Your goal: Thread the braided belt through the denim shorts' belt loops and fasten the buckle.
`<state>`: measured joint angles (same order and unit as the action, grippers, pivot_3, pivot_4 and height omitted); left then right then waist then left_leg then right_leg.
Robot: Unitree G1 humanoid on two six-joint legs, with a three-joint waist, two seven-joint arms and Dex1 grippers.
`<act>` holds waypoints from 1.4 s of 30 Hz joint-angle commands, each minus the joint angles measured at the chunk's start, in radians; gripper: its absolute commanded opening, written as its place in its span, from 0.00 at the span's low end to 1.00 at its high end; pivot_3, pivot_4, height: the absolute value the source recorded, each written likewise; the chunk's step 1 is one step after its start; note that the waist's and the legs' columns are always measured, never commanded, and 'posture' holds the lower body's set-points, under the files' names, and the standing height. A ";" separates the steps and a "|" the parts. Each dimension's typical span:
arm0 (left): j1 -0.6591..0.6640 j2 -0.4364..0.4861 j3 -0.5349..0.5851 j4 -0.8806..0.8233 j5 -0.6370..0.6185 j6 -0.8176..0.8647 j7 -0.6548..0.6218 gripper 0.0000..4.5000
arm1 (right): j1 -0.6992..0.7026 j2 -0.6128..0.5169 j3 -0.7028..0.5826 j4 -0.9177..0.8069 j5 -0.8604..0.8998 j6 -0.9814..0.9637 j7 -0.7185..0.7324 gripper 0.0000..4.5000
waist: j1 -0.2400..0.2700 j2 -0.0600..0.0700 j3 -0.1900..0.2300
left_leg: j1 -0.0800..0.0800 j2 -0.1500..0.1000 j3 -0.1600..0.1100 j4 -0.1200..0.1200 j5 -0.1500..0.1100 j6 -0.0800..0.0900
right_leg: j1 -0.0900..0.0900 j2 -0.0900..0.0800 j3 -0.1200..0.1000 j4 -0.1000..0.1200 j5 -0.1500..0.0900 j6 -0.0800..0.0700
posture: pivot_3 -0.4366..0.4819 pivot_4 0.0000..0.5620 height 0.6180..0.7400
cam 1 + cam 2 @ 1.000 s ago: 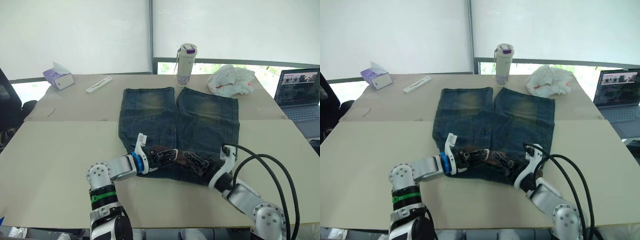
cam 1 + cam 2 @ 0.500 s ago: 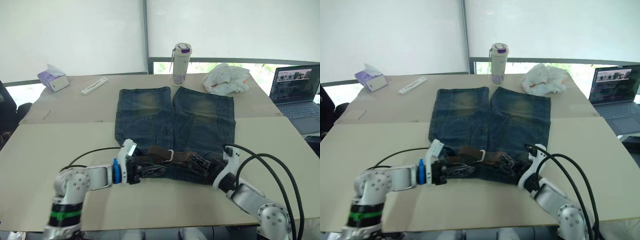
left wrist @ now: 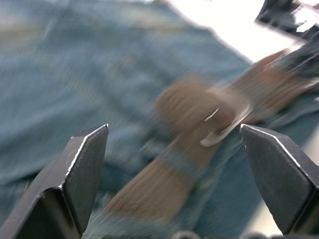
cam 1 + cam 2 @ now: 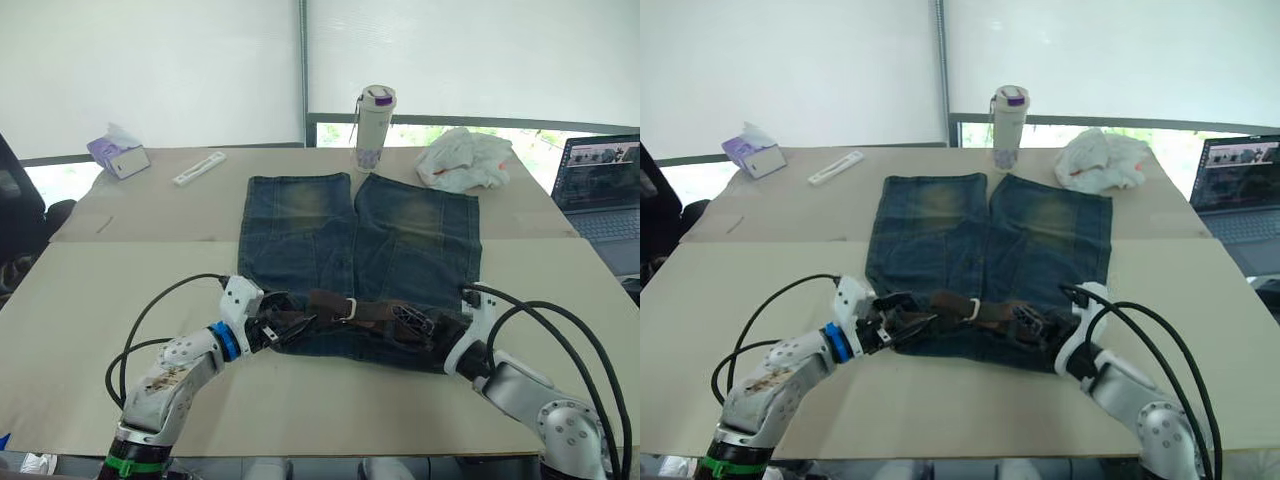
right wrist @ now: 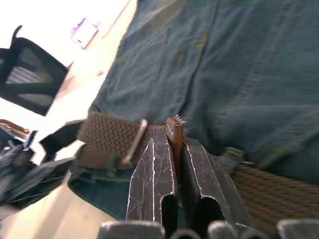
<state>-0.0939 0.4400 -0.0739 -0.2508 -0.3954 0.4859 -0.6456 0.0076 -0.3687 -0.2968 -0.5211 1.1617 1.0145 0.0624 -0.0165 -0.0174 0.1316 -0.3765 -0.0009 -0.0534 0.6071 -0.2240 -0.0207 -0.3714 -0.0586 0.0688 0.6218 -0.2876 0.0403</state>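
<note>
The denim shorts point(image 4: 400, 235) lie flat on the table with the waistband nearest me. The braided belt point(image 4: 375, 312) runs along the waistband, its silver buckle point(image 4: 349, 308) near the middle. My left gripper point(image 4: 288, 323) is open at the waistband's left part, with the belt and buckle point(image 3: 227, 119) lying between its spread fingers point(image 3: 82, 164), untouched. My right gripper point(image 4: 425, 325) is on the waistband's right part, shut on the belt's brown leather tip point(image 5: 174, 130). A belt loop point(image 5: 230, 159) crosses the strap beside it.
At the table's far side stand a bottle point(image 4: 372, 128), a crumpled white cloth point(image 4: 462, 160), a tissue box point(image 4: 118, 157) and a flat white item point(image 4: 198, 168). A laptop point(image 4: 600, 190) is at the right. Black cables point(image 4: 560, 320) arc over the right arm.
My left gripper has opened, let go of the belt near the buckle and drawn back to the left. The right gripper has closed further and stayed in place. The camera shifted.
</note>
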 commanded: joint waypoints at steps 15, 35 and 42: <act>0.016 0.073 -0.081 0.205 0.182 -0.181 -0.074 0.99 | 0.178 -0.433 -0.094 0.132 -0.317 -0.163 0.288 0.00 | 0.002 0.006 -0.005 | -0.002 -0.001 0.004 0.002 -0.002 0.003 | 0.003 -0.001 0.001 0.001 -0.006 0.010 | 0.48 0.27 1.00; 0.089 0.173 0.109 0.170 -0.010 -0.255 -0.278 1.00 | 0.340 -0.415 -0.203 0.086 -0.524 -0.488 0.607 0.86 | -0.010 0.006 -0.005 | 0.001 0.001 0.003 0.002 -0.003 0.005 | 0.004 0.001 0.001 0.004 -0.007 0.008 | 0.48 0.27 1.00; 0.211 0.294 0.241 0.101 -0.076 -0.268 -0.404 1.00 | 0.399 -0.429 -0.198 0.237 -0.639 -0.734 0.821 1.00 | 0.000 0.003 -0.003 | 0.005 0.001 0.003 0.003 -0.003 0.005 | 0.003 -0.001 0.001 0.003 -0.007 0.008 | 0.48 0.27 1.00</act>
<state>0.0960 0.7013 0.1179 -0.1423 -0.4729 0.2424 -1.0166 0.4028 -0.7856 -0.4627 -0.3059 0.5468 0.3568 0.8284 -0.0166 -0.0143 0.1288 -0.3714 0.0001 -0.0505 0.6092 -0.2272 -0.0158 -0.3678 -0.0595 0.0700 0.6242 -0.2947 0.0483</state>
